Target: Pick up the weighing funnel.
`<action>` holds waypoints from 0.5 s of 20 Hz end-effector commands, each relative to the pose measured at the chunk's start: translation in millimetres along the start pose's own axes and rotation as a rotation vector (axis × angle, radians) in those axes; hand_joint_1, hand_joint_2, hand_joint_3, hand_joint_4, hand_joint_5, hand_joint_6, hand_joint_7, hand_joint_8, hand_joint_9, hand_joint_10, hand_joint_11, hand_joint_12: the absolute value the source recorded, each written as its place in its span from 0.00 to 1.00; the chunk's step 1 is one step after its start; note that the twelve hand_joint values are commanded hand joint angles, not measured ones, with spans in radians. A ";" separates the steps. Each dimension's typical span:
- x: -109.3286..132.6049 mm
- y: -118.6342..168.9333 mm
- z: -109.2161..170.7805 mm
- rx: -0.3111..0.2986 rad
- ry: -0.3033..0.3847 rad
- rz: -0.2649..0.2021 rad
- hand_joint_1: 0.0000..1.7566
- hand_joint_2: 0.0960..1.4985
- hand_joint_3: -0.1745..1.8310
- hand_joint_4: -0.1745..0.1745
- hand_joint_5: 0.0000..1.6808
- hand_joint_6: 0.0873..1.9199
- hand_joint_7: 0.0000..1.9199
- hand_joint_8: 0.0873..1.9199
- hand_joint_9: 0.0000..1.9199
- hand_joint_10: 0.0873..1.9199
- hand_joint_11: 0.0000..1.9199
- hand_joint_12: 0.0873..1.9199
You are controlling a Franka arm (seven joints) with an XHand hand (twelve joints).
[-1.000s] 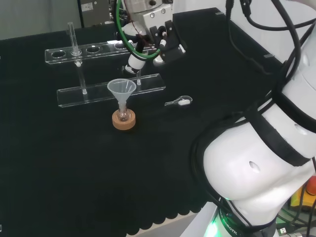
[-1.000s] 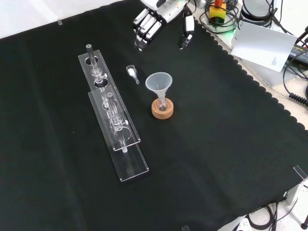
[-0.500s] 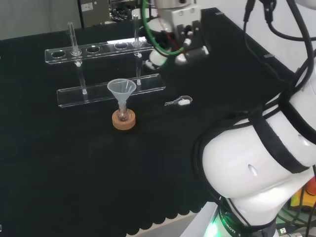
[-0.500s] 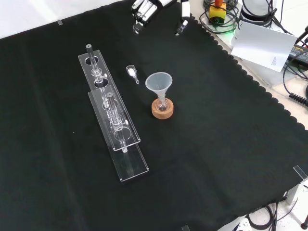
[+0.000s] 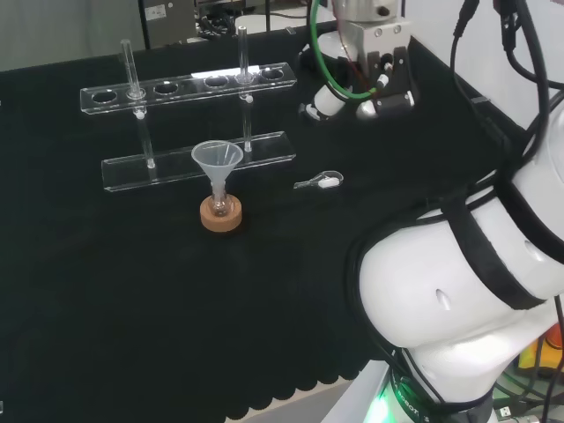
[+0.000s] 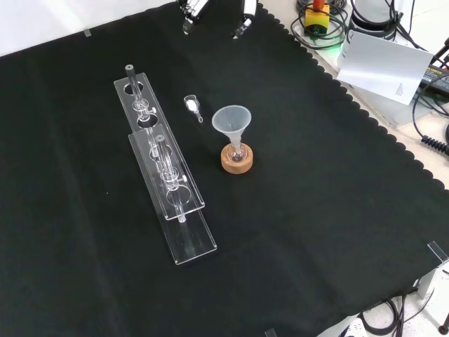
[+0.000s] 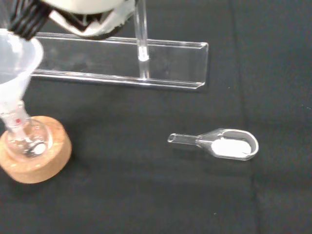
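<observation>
- The hand (image 5: 366, 104) hovers above the black cloth (image 6: 316, 210), well apart from the weighing funnel (image 5: 319, 182).
- Its fingers (image 6: 187, 17) hang relaxed, spread from the thumb, holding nothing.
- The weighing funnel lies flat on the cloth with white powder in its scoop, between the clear rack (image 6: 165, 175) and the funnel (image 6: 232, 119) on its cork ring (image 6: 237, 161).

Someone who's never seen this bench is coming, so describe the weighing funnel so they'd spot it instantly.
In the front view, find the cone-shaped funnel standing in a flask on a cork ring. Between it and the clear rack lies the weighing funnel. Unlike its upright neighbours, it lies flat: a small clear scoop with a short stem, white stuff inside.
</observation>
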State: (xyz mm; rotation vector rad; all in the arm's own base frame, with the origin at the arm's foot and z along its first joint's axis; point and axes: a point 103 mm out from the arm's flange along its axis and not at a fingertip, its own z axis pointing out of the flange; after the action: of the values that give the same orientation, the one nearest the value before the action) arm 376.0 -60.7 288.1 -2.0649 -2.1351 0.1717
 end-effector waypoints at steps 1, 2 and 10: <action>-43.5 17.0 40.1 -0.008 0.014 0.010 0.49 0.36 0.40 0.38 0.30 0.00 0.25 0.33 0.30 0.28 0.13 0.70; -46.3 20.7 43.7 -0.006 0.011 0.008 0.49 0.36 0.40 0.38 0.30 0.00 0.25 0.33 0.30 0.28 0.13 0.70; -63.3 46.1 73.3 0.035 0.038 -0.040 0.50 0.36 0.40 0.38 0.32 0.00 0.26 0.33 0.31 0.27 0.14 0.69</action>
State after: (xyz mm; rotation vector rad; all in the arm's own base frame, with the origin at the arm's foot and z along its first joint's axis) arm 392.7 -97.4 226.7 -2.0500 -2.1174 0.1925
